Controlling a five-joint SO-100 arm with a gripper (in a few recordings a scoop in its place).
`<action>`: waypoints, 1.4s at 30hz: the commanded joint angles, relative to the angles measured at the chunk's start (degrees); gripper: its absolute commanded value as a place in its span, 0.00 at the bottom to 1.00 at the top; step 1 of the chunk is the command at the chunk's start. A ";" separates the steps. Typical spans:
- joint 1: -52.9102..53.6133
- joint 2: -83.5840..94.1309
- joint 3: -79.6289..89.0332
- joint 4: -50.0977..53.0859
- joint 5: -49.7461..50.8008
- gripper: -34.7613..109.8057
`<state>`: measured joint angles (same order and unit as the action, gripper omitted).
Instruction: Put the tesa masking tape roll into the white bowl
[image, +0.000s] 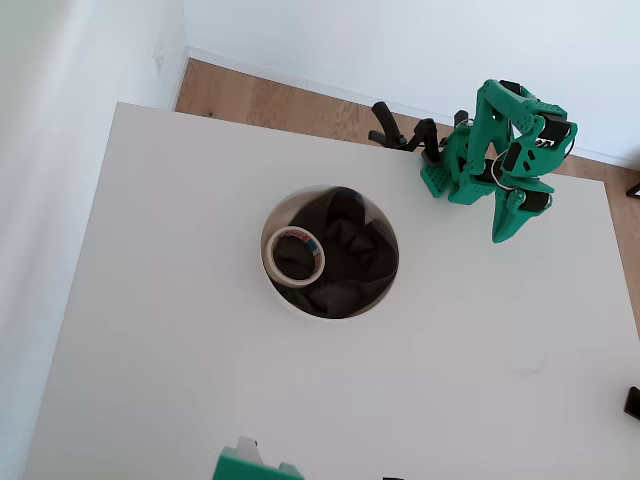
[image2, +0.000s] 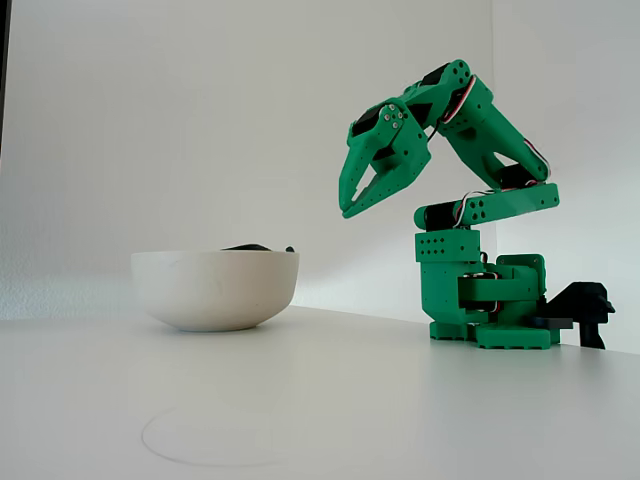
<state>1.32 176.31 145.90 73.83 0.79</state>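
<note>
Overhead view: tape roll (image: 294, 255) flat, hole up, inside bowl (image: 385, 228).

Setting: plain room, likely a home or small office corner. White walls (image: 400, 40), wood-plank floor (image: 270, 105) with white skirting, white counter (image: 180, 350) carrying a clamped green hobby arm (image2: 480, 290).

The overhead view looks straight down on the desk (image: 200, 400). The fixed view sits low at desk (image2: 400, 420) level, facing sideways. Both share the white bowl (image: 272, 290) (image2: 215, 290).
</note>
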 joint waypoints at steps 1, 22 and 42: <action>0.70 4.83 6.06 -1.76 0.44 0.18; -1.05 17.93 19.86 3.08 2.37 0.18; -1.41 17.93 20.48 3.52 2.64 0.21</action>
<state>0.53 193.80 166.64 77.08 2.72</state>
